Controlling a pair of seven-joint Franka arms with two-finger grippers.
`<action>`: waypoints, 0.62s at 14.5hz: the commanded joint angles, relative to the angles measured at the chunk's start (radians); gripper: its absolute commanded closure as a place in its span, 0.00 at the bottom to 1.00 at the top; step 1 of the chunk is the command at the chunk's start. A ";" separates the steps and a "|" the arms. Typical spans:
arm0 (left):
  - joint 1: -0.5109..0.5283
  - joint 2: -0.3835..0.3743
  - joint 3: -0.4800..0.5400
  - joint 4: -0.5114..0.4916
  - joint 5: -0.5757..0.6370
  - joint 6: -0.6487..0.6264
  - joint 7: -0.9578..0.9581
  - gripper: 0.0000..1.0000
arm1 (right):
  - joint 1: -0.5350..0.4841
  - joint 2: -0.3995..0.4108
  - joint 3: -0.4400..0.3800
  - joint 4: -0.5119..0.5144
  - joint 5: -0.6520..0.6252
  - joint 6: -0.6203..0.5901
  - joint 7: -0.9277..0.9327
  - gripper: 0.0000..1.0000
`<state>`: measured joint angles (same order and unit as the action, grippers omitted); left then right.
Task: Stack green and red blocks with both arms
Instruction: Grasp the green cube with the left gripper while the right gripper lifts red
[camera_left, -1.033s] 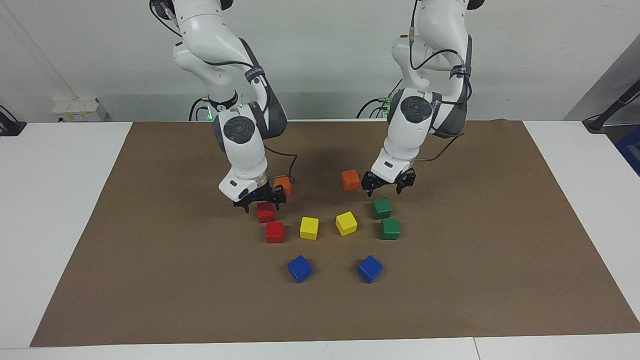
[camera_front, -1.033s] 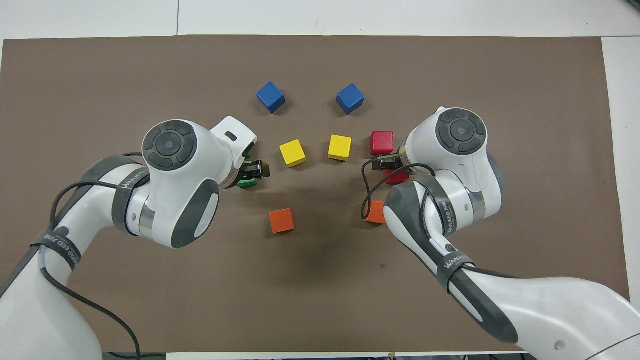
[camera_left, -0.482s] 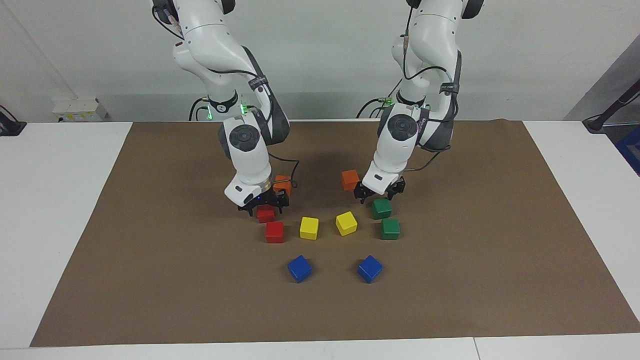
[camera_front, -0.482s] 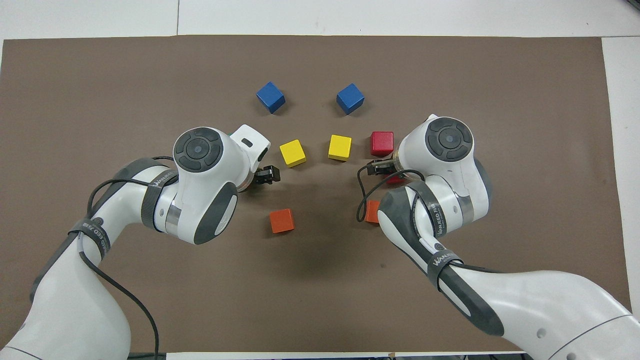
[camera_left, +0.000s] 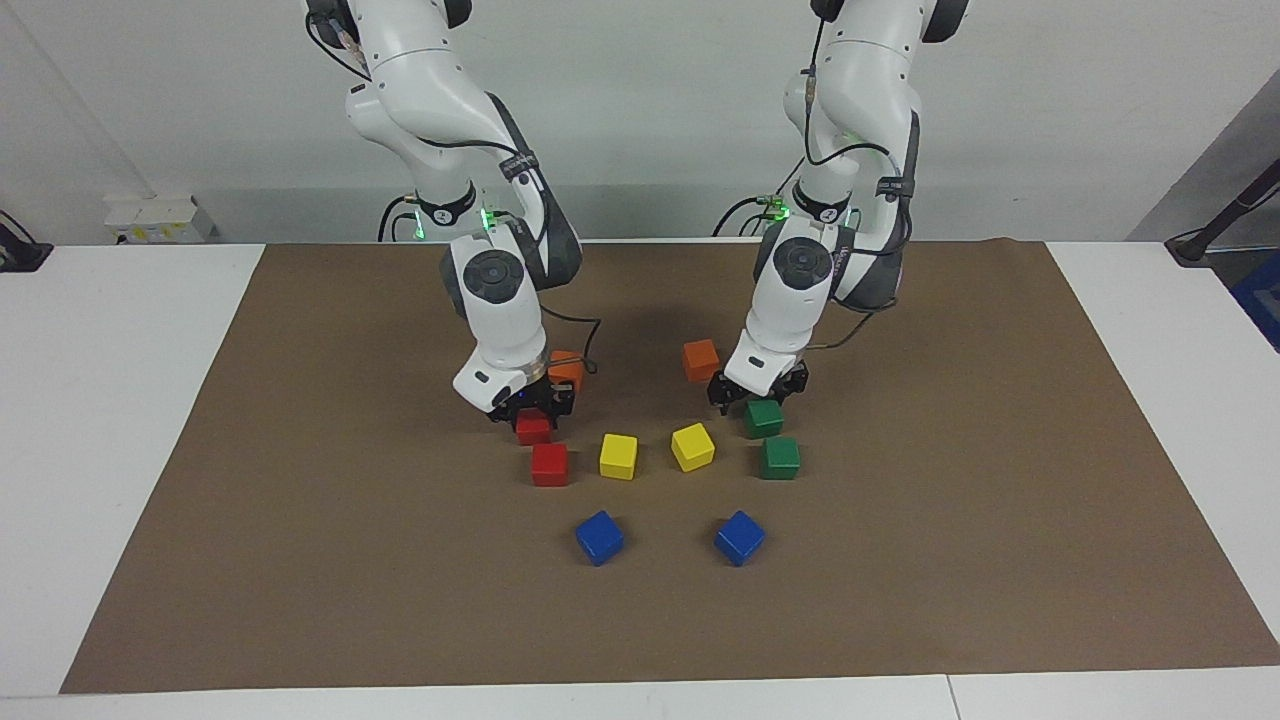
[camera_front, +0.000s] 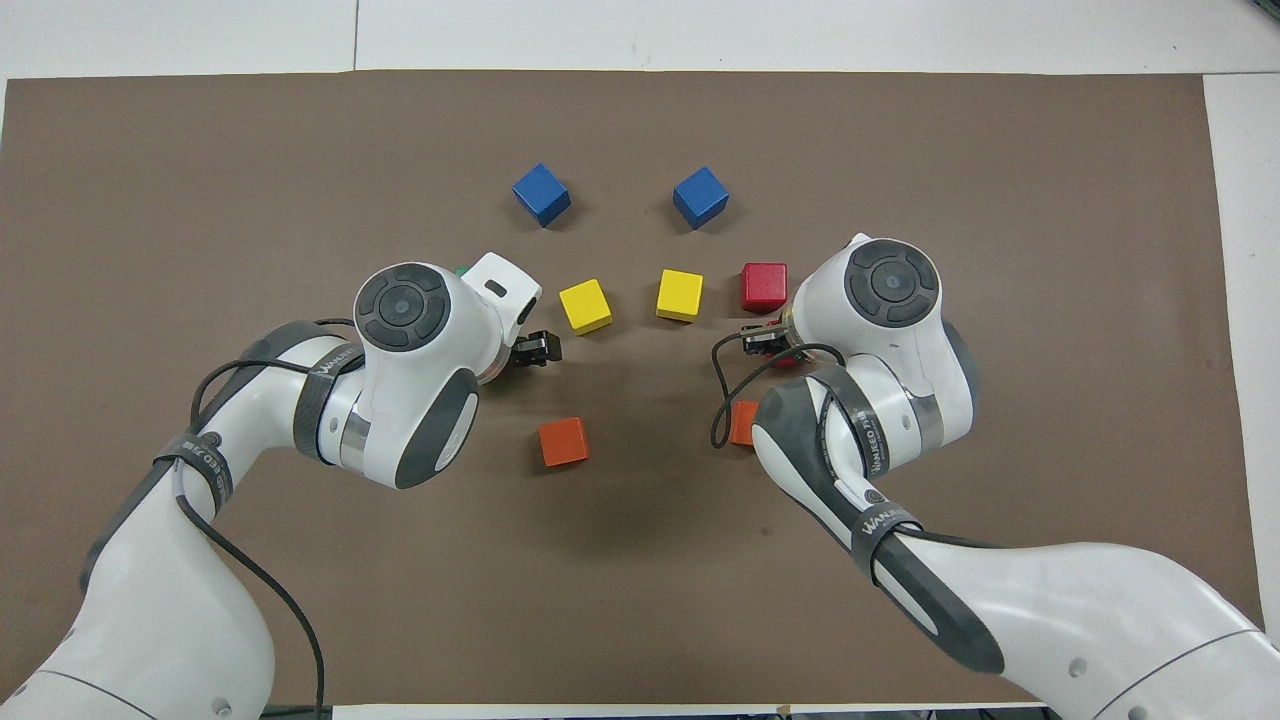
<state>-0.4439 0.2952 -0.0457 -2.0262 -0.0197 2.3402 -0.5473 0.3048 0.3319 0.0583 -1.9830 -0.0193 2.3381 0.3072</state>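
**Inventory: table with blocks, two arms lowered**

Table, brown mat.
Right end effector: closing on the nearer red block.
Left end effector: spread wide just over the nearer green block.
Second red block at 6 o'clock of the first in the facing view; second green block likewise.
Yellow blocks between the pairs.
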 joint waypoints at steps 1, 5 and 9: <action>-0.019 0.018 0.018 -0.011 0.030 0.042 -0.010 0.00 | -0.013 -0.017 -0.002 -0.004 0.018 -0.009 -0.016 1.00; -0.012 0.019 0.018 -0.011 0.070 0.044 -0.008 0.00 | -0.120 -0.062 -0.005 0.122 0.016 -0.186 -0.074 1.00; -0.003 0.041 0.020 -0.003 0.105 0.094 -0.005 0.00 | -0.327 -0.068 -0.008 0.133 0.018 -0.198 -0.305 1.00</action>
<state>-0.4436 0.3199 -0.0366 -2.0264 0.0452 2.3910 -0.5471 0.0731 0.2591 0.0386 -1.8457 -0.0194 2.1388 0.1084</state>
